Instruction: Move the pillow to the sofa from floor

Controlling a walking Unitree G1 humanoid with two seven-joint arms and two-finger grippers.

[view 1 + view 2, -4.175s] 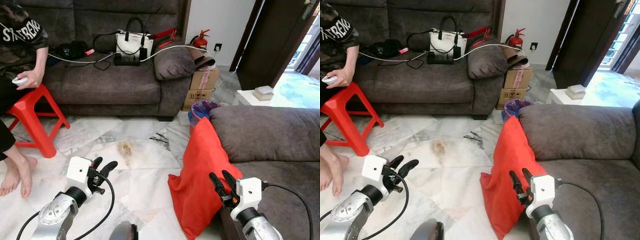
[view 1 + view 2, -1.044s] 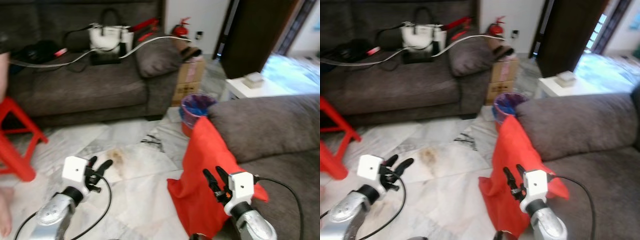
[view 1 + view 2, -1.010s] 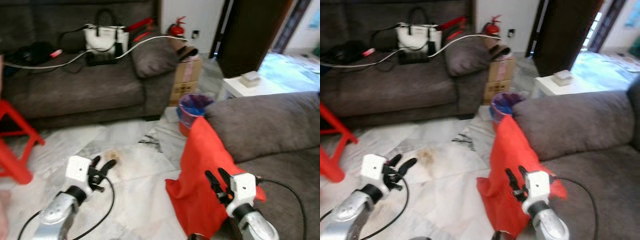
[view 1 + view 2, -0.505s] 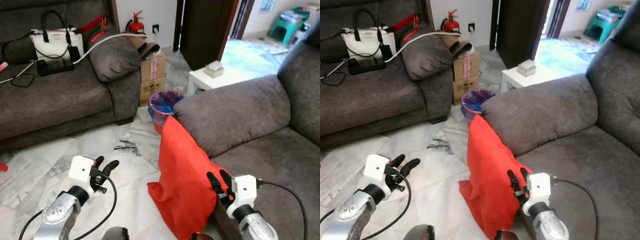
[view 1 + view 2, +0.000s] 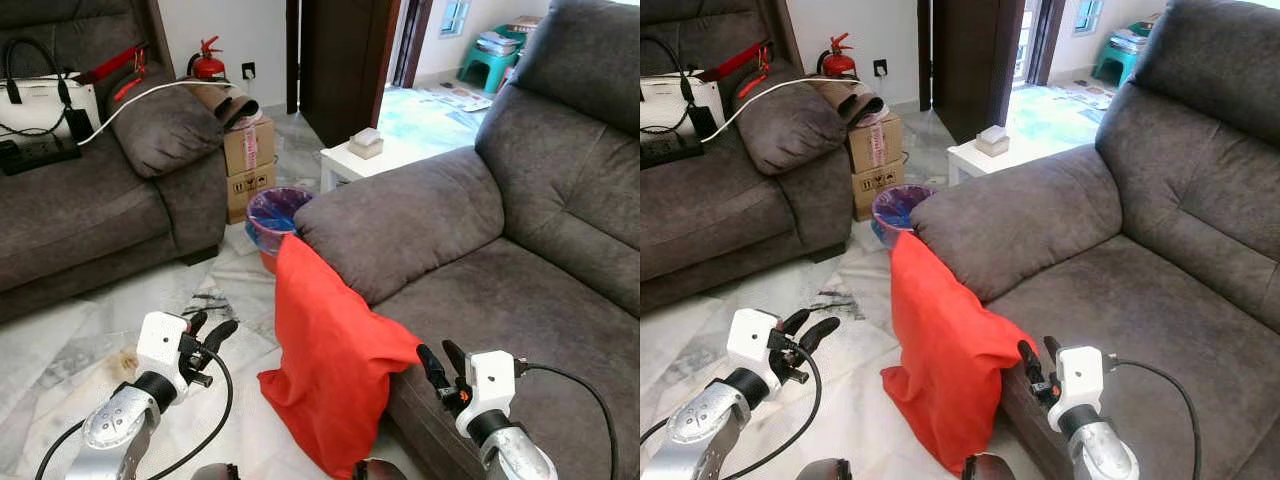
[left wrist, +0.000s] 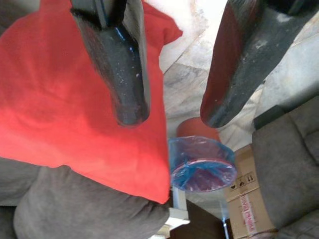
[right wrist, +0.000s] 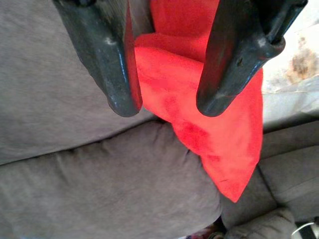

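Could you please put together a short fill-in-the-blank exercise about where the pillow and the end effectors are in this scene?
1. The pillow leaning against the sofa is ____ in colour.
2. The pillow's lower edge rests on the ____.
3. Both the left end effector and the right end effector have their fingers ____.
4. The bin behind the pillow is lined with a ____ bag.

Missing words: red; floor; open; blue

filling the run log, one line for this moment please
red fabric pillow: on floor, leaning on grey sofa | left claw: open | right claw: open, near pillow
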